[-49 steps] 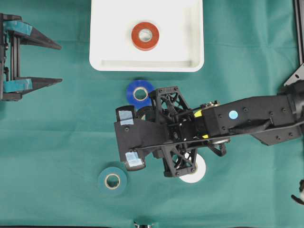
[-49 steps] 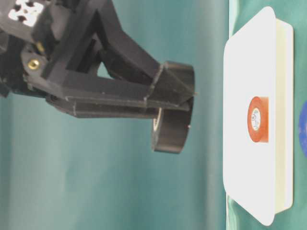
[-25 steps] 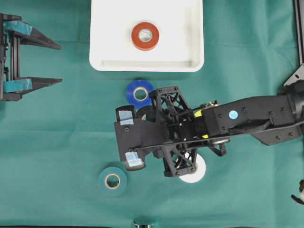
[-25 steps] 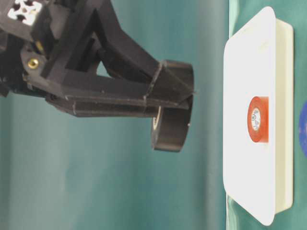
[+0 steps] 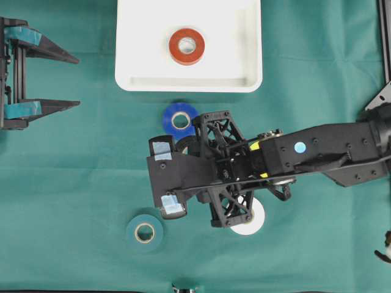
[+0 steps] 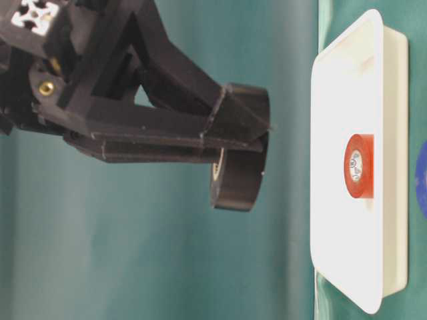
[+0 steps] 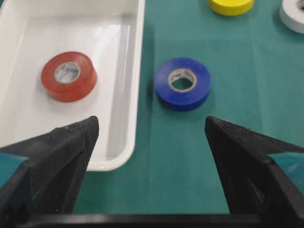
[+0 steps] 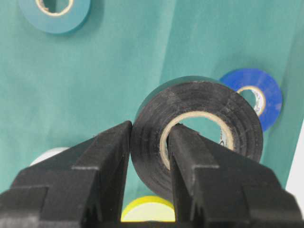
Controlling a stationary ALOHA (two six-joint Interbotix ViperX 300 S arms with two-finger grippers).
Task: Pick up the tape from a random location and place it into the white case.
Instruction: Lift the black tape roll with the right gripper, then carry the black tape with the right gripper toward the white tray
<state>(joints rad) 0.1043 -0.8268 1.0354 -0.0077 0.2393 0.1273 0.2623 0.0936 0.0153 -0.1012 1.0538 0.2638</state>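
Observation:
A black tape roll (image 8: 199, 109) hangs above the green cloth, held roughly flat. My right gripper (image 8: 149, 130) is shut on it, one finger through the core and the other against the outer face. From table level the roll (image 6: 237, 187) hangs off the fingertips (image 6: 247, 113), well short of the white case (image 6: 333, 200). From overhead, the roll (image 5: 185, 145) peeks out beside the wrist, below the case (image 5: 131, 79). A red tape roll (image 5: 187, 46) lies flat in the case. My left gripper (image 5: 76, 82) stands open and empty at the left edge.
A blue roll (image 5: 179, 119) lies just below the case's near rim. A teal roll (image 5: 145, 231) sits lower left, and a white roll (image 5: 253, 223) is partly under the right arm (image 5: 317, 152). A yellow roll (image 8: 148, 209) lies beneath the right gripper.

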